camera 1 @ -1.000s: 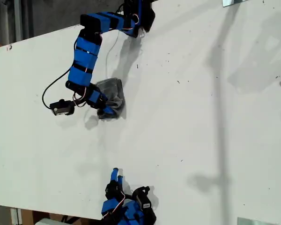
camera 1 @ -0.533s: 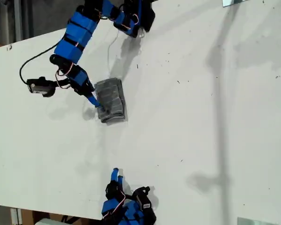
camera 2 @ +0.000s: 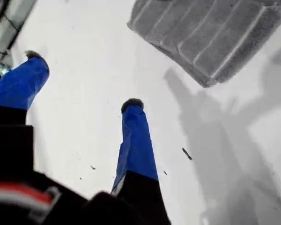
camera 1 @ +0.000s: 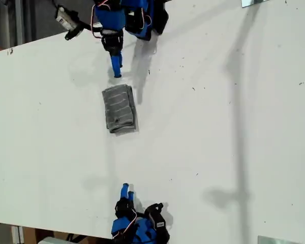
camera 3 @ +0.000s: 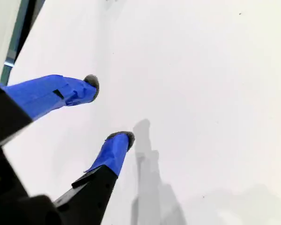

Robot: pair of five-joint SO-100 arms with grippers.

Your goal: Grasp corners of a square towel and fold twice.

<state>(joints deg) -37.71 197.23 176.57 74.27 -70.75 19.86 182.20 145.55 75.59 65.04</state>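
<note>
My first hand (camera 2: 84, 84) hanging wide and empty near the folded striped towel (camera 1: 119, 109), bare white desk (camera 1: 218, 127) lying open all around, my second hand (camera 3: 110, 108) gaping empty at the exterior view's bottom edge, arm base cut off.

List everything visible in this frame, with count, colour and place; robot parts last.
towel: one, dark grey with thin white stripes, folded into a compact rectangle, lying on the table between the two arms.
table: one, white, speckled with small dark marks.
metal plates: two, silvery, at the exterior view's right, top and bottom edges.
my first gripper: one, blue, open, near the towel, clear of it.
my second gripper: one, blue, open, over bare table.
</note>
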